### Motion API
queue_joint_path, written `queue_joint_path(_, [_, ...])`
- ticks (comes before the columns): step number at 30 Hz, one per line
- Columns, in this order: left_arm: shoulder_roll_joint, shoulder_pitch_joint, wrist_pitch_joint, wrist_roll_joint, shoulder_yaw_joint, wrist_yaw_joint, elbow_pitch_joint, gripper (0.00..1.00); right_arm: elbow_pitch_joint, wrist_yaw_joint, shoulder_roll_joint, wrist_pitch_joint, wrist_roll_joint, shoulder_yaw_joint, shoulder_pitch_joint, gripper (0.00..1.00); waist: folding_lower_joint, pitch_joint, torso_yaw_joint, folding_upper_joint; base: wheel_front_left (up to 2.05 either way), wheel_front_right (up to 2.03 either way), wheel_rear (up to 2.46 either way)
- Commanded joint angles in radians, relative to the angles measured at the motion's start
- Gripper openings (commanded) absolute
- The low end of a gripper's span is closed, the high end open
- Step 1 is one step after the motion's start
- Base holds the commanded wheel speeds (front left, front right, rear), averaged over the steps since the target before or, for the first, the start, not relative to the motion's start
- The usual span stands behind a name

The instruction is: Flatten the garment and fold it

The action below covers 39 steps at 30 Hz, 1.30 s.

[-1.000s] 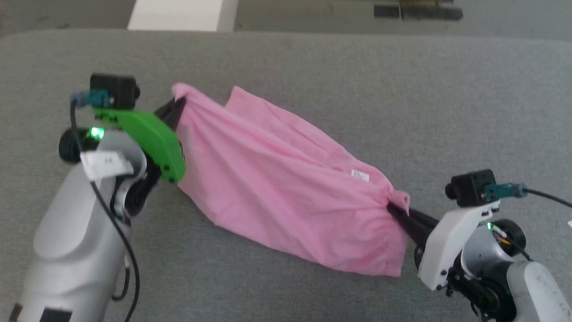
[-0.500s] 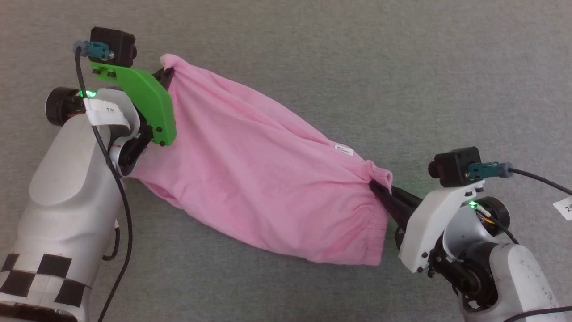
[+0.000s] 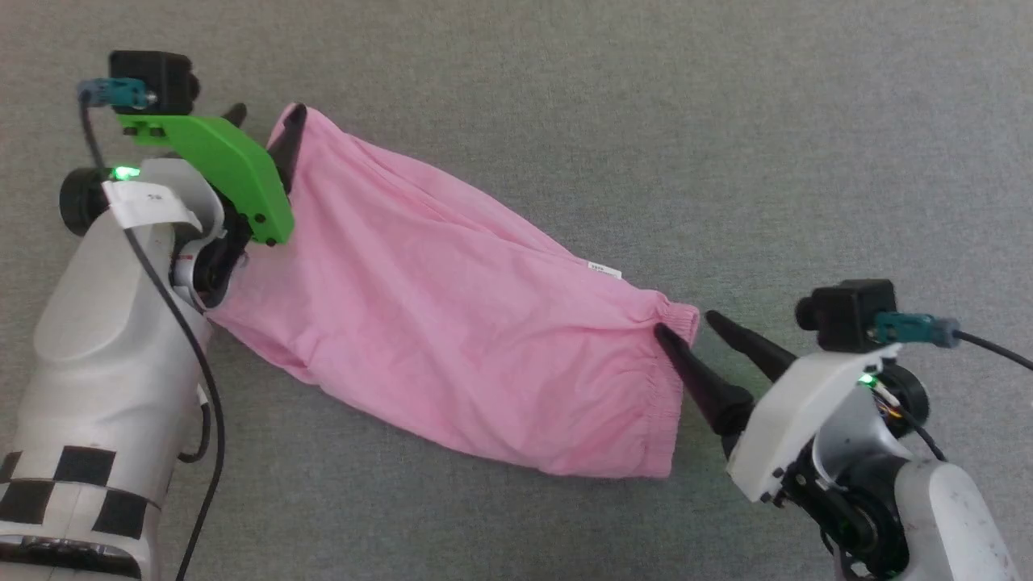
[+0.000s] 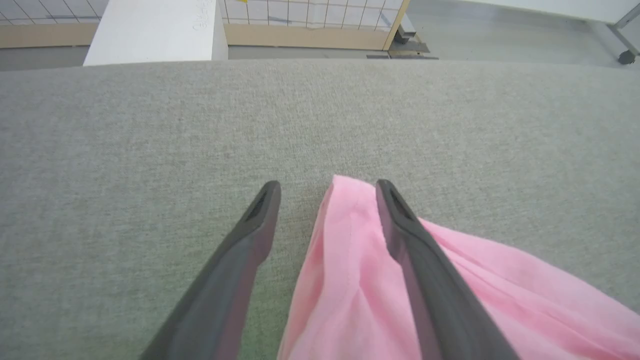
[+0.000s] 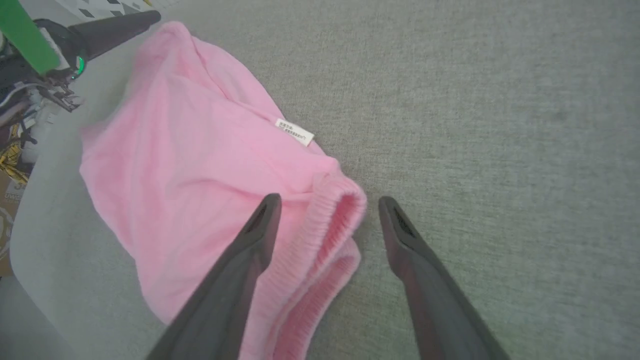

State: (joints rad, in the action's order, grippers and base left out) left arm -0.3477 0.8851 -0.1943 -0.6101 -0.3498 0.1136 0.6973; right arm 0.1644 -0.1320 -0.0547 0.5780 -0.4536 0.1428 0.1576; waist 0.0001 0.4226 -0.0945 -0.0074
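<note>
I have the grey fabric-topped table (image 3: 726,121) spread across my head view, and from the left wrist I can see its far edge with the floor beyond. The garment (image 3: 452,323) lies flat on it, a long pink piece running slantwise from far left to near right, softly creased along its length, its two layers lying one on the other.

My left arm comes in at the left under its green camera bracket (image 3: 218,161). The left hand (image 3: 266,113) sits at the garment's far-left corner with its fingers spread wide apart, clamped on nothing. From the left wrist, that hand (image 4: 327,185) has the pink corner (image 4: 350,280) lying loose in the gap, resting against one finger, with bare table beside the other.

The right hand (image 3: 686,323), on its white bracket (image 3: 799,411), is at the near-right end, fingers likewise well apart and gripping nothing. From the right wrist, this hand (image 5: 328,199) straddles the corner of the gathered elastic band (image 5: 325,225): one finger lies over the cloth, the other over bare table just beside it. The band (image 3: 662,395) forms the garment's right end.

The small white label (image 3: 604,269) sticks out of the far edge near that band, and shows up clearly from the right wrist (image 5: 295,132).
</note>
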Motion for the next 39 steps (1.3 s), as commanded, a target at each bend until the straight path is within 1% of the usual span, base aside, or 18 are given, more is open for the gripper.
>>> queue_joint_path(1, [-0.010, -0.008, 0.032, -0.017, 0.016, 0.000, -0.012, 1.00, 0.019, 0.001, 0.003, -0.017, 0.029, -0.015, -0.024, 1.00, -0.0001, -0.054, 0.025, 0.0074, 0.00, 0.00, 0.00])
queue_joint_path(4, [-0.035, -0.046, 0.104, -0.008, 0.033, -0.011, -0.058, 1.00, 0.053, 0.001, 0.004, -0.028, 0.097, -0.040, -0.064, 1.00, -0.0001, -0.099, 0.039, 0.0074, 0.00, 0.00, 0.00])
queue_joint_path(5, [-0.050, -0.066, 0.143, 0.008, 0.034, -0.017, -0.087, 1.00, 0.068, 0.001, 0.004, -0.025, 0.127, -0.046, -0.083, 1.00, -0.0001, -0.114, 0.045, 0.0074, 0.00, 0.00, 0.00])
queue_joint_path(8, [-0.091, -0.139, 0.255, 0.063, 0.029, -0.035, -0.178, 1.00, 0.101, 0.001, 0.004, 0.029, 0.222, -0.048, -0.139, 1.00, -0.0001, -0.149, 0.062, 0.0074, 0.00, 0.00, 0.00])
queue_joint_path(11, [-0.119, -0.245, 0.382, 0.126, 0.021, -0.076, -0.278, 1.00, 0.132, 0.001, 0.004, 0.094, 0.299, -0.042, -0.191, 1.00, -0.0001, -0.178, 0.084, 0.0074, 0.00, 0.00, 0.00])
queue_joint_path(13, [-0.127, -0.321, 0.429, 0.163, 0.022, -0.111, -0.347, 1.00, 0.138, 0.001, 0.004, 0.135, 0.316, -0.031, -0.216, 1.00, -0.0001, -0.190, 0.098, 0.0074, 0.00, 0.00, 0.00])
queue_joint_path(17, [-0.122, -0.471, 0.454, 0.193, 0.060, -0.168, -0.469, 1.00, 0.118, 0.001, 0.004, 0.168, 0.322, -0.025, -0.231, 1.00, -0.0001, -0.201, 0.125, 0.0074, 0.00, 0.00, 0.00])
queue_joint_path(19, [-0.108, -0.537, 0.455, 0.197, 0.102, -0.194, -0.532, 1.00, 0.091, 0.001, 0.004, 0.168, 0.317, -0.026, -0.224, 1.00, -0.0001, -0.203, 0.135, 0.0074, 0.00, 0.00, 0.00])
queue_joint_path(21, [-0.090, -0.602, 0.456, 0.203, 0.144, -0.211, -0.588, 1.00, 0.055, 0.001, 0.004, 0.166, 0.312, -0.027, -0.212, 1.00, -0.0001, -0.203, 0.144, 0.0074, 0.00, 0.00, 0.00])
queue_joint_path(26, [-0.045, -0.733, 0.456, 0.202, 0.205, -0.215, -0.640, 1.00, -0.061, 0.001, 0.004, 0.144, 0.305, -0.036, -0.171, 1.00, -0.0001, -0.201, 0.162, 0.0074, 0.00, 0.00, 0.00])
queue_joint_path(30, [-0.017, -0.777, 0.456, 0.196, 0.230, -0.202, -0.639, 1.00, -0.155, 0.001, 0.004, 0.105, 0.304, -0.046, -0.139, 1.00, -0.0001, -0.198, 0.170, 0.0074, 0.00, 0.00, 0.00])
queue_joint_path(34, [0.000, -0.791, 0.456, 0.196, 0.235, -0.181, -0.617, 1.00, -0.234, 0.001, 0.004, 0.080, 0.300, -0.029, -0.119, 1.00, -0.0001, -0.197, 0.173, 0.0074, 0.00, 0.00, 0.00])
queue_joint_path(35, [0.002, -0.791, 0.456, 0.196, 0.235, -0.177, -0.613, 1.00, -0.248, 0.001, 0.004, 0.079, 0.297, -0.023, -0.116, 0.42, -0.0001, -0.197, 0.172, 0.0074, 0.00, 0.00, 0.00])
queue_joint_path(36, [0.005, -0.791, 0.456, 0.197, 0.236, -0.173, -0.607, 1.00, -0.259, 0.001, 0.004, 0.073, 0.293, -0.016, -0.111, 0.12, -0.0001, -0.197, 0.171, 0.0074, 0.00, 0.00, 0.00])
queue_joint_path(37, [0.006, -0.791, 0.456, 0.197, 0.236, -0.169, -0.601, 1.00, -0.267, 0.001, 0.004, 0.067, 0.289, -0.010, -0.107, 0.00, -0.0001, -0.197, 0.169, 0.0074, 0.00, 0.00, 0.00])
queue_joint_path(39, [0.007, -0.788, 0.454, 0.192, 0.232, -0.160, -0.582, 1.00, -0.278, 0.001, 0.004, 0.058, 0.282, 0.000, -0.101, 0.00, -0.0001, -0.199, 0.164, 0.0074, 0.00, 0.00, 0.00])
